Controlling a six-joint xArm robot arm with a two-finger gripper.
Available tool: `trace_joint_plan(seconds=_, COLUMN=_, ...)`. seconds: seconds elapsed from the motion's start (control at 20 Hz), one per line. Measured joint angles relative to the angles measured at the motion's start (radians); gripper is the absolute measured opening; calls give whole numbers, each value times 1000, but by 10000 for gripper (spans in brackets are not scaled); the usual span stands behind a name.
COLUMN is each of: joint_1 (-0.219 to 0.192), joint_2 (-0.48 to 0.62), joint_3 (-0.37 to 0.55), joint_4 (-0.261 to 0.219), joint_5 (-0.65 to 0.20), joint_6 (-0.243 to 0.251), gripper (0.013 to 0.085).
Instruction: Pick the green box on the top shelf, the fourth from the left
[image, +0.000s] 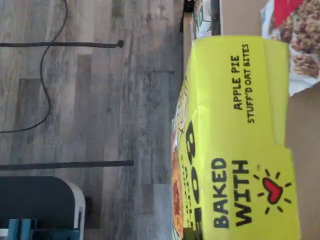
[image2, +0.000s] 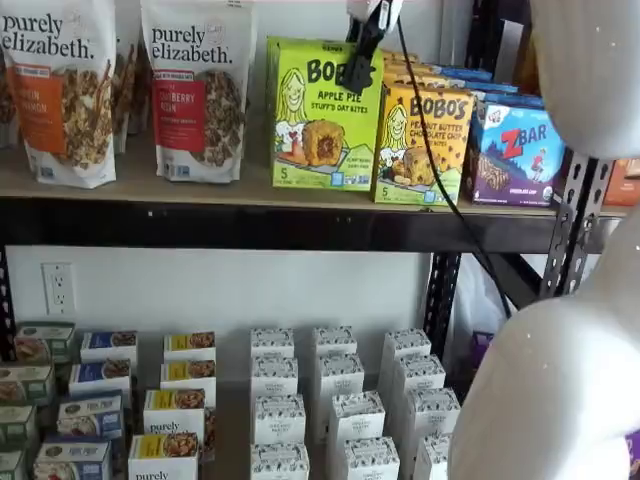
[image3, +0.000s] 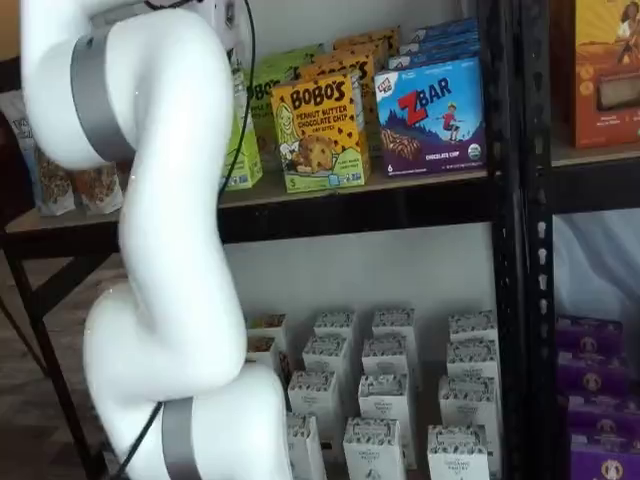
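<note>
the white arm (image2: 570, 380) fills the foreground in both shelf views. behind it, in a shelf view, the claw (image2: 362, 62) hangs from above, its black fingers down at the upper right corner of the green box (image2: 323, 115) — closed on the box's top edge. the green box stands upright on the top shelf (image2: 250, 190), long axis vertical, its printed face turned out to the front. it sits just beside the yellow-orange bobo's box (image2: 422, 145) on one side, with a purely elizabeth bag (image2: 195, 90) on the other. in the wrist view the box's lime top panel (image: 240, 135) takes up much of the frame's right half, reading "apple pie" — the wood floor (image: 90, 100) lies far below.
</note>
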Motion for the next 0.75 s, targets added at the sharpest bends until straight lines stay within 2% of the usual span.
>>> trace_joint_plan(seconds=0.15, joint_1=-9, joint_2=-61, joint_3=49, joint_4=3, joint_5=1, joint_6=-5, gripper=290)
trace_joint_plan(seconds=0.45, joint_1=-21, joint_2=-236, joint_3=218, joint_4=-15, joint_5=-14, joint_6=-19, gripper=290)
trace_joint_plan(seconds=0.75, joint_1=-49, joint_2=-347, joint_3=313, joint_4=-3, joint_5=14, joint_6=-38, gripper=290)
